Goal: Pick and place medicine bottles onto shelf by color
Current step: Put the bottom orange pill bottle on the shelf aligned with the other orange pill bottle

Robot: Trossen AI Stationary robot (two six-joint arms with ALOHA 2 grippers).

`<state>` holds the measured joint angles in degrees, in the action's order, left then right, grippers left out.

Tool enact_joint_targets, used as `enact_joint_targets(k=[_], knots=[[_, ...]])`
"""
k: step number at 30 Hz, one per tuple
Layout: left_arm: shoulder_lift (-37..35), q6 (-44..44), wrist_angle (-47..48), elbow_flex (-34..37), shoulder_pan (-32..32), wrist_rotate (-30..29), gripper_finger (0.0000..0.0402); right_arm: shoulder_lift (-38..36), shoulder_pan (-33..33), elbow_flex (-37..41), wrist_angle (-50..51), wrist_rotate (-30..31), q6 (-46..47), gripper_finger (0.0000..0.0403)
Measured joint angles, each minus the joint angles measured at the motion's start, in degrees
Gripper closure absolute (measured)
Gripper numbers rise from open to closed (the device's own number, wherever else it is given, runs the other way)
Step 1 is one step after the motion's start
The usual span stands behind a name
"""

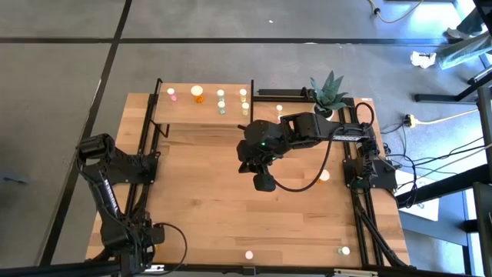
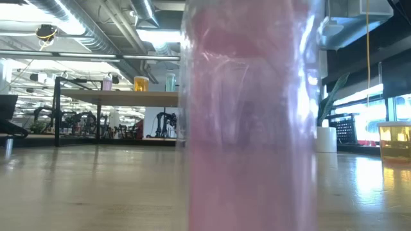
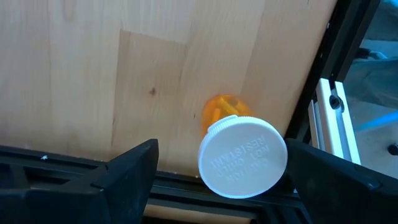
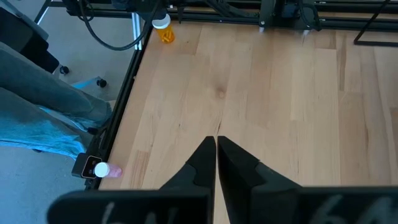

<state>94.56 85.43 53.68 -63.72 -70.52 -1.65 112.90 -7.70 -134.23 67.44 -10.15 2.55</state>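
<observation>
Overhead, right gripper (image 1: 264, 183) closed, shelf (image 1: 204, 113) stocked

shelf (image 1: 184, 110): light-wood platform on thin black posts, at the tabletop's far edge, left of centre.
bottles on shelf (image 1: 221, 94): several stand upright in a row, pink, orange, greenish and yellowish, white caps up.
orange bottle (image 3: 242, 155): upright at the tabletop's edge, white cap facing up.
pink bottle (image 1: 248, 254): upright near the front edge.
yellowish bottle (image 1: 345, 250): front right corner.
</observation>
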Motion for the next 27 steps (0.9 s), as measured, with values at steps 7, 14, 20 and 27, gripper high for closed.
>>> enact_joint_targets(k=[7, 14, 20, 27], knots=[[0.0, 0.0, -0.12, 0.0, 0.0, -0.15, 0.0066, 0.0, 0.0, 0.0, 0.02, 0.0, 0.0, 0.0383], [2.98, -0.02, -1.74, 0.0, -0.31, -0.23, 0.0066, 0.01, 0.0, 0.0, 0.02, 0.0, 0.0, 0.0383], [2.97, 0.47, -2.0, 0.0, -0.42, -0.96, 0.0066, 0.0, 0.01, 0.0, -0.04, 0.0, 0.0, 0.0383], [2.97, 1.03, -2.0, 0.0, -0.92, -2.01, 0.0095, 0.0, 0.01, 0.0, -0.24, 0.0, 0.0, 0.0383]])
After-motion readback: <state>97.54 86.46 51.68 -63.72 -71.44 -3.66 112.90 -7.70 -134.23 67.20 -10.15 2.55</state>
